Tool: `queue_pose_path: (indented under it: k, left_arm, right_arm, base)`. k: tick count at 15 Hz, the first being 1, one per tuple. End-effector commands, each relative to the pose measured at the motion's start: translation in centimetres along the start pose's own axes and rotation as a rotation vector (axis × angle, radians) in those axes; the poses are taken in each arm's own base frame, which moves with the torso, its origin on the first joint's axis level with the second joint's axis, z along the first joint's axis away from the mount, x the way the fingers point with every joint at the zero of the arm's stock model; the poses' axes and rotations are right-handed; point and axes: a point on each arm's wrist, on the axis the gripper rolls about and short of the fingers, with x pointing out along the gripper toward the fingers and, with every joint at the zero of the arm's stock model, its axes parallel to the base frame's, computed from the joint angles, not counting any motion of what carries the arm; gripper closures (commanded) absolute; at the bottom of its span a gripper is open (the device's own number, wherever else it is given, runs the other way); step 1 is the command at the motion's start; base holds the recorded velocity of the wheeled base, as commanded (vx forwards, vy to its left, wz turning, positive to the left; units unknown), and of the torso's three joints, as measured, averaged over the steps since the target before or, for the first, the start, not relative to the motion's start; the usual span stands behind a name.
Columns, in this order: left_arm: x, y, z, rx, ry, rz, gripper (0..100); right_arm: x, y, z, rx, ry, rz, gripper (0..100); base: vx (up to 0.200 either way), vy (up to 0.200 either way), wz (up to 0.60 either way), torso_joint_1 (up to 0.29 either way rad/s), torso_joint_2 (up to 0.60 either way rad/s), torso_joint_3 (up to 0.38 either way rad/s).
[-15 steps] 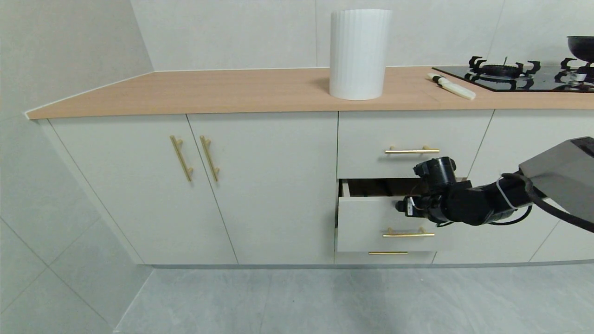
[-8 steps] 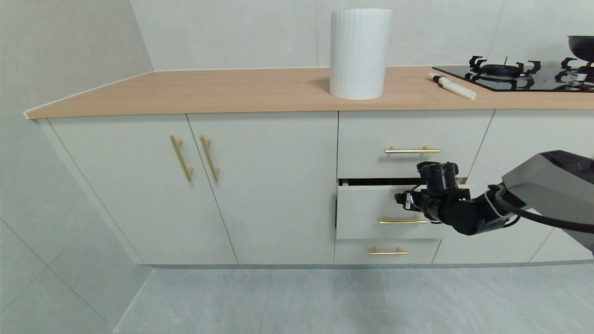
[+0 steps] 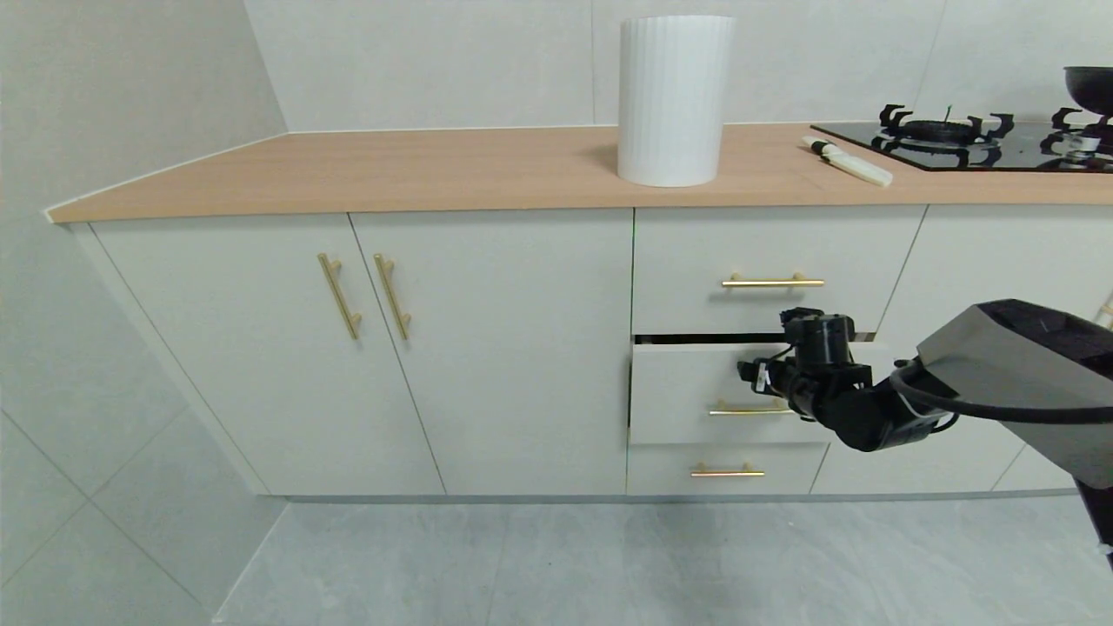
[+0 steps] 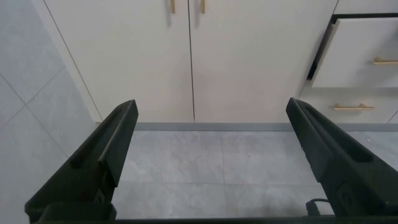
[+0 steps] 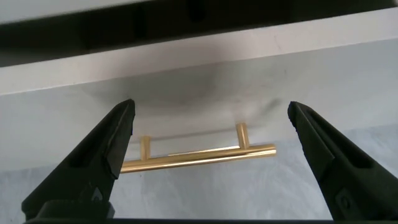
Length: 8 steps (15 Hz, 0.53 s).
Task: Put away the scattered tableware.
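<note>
The middle drawer [image 3: 687, 391] of the cabinet stands slightly ajar, with a thin dark gap above its front. My right gripper [image 3: 767, 376] is open and sits right at the drawer front, just above the gold handle [image 3: 752, 410]. In the right wrist view the open right gripper [image 5: 210, 106] frames the pale drawer front [image 5: 298, 68] and its handle [image 5: 199, 155]; I cannot tell if it touches. A white-handled utensil [image 3: 845, 161] lies on the wooden counter [image 3: 391, 169]. My left gripper [image 4: 211, 106] hangs open over the floor, holding nothing.
A tall white ribbed cylinder [image 3: 671, 100] stands on the counter. A black gas hob [image 3: 965, 139] with a dark pot [image 3: 1091, 87] is at the far right. Double cabinet doors [image 3: 365, 348] are shut. The grey tile floor [image 3: 522, 565] lies in front.
The middle drawer has slid in from well open to almost shut. My right arm has moved toward the cabinet with it.
</note>
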Motion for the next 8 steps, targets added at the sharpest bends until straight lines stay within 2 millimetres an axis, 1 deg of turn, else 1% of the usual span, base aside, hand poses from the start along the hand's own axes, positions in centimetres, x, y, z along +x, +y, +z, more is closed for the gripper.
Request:
queue_pose_path:
  k: [1, 4, 5, 8]
  left_arm:
    - [0.0, 0.0, 0.0, 0.0, 0.0, 0.001, 0]
    - [0.0, 0.0, 0.0, 0.0, 0.0, 0.001, 0]
    - [0.0, 0.0, 0.0, 0.0, 0.0, 0.001, 0]
    - [0.0, 0.0, 0.0, 0.0, 0.0, 0.001, 0]
  right_arm:
    - [0.5, 0.0, -0.5, -0.001, 0.007, -0.002, 0]
    - [1.1, 0.1, -0.5, 0.007, -0.005, -0.005, 0]
    - [1.5, -0.2, -0.5, 0.013, -0.008, -0.013, 0]
    - [2.5, -0.2, -0.4, 0.063, -0.03, -0.016, 0]
  base:
    - [0.0, 0.0, 0.0, 0.0, 0.0, 0.0]
    - [0.0, 0.0, 0.0, 0.0, 0.0, 0.0]
    - [0.0, 0.0, 0.0, 0.0, 0.0, 0.0]
    - [0.0, 0.0, 0.0, 0.0, 0.0, 0.0]
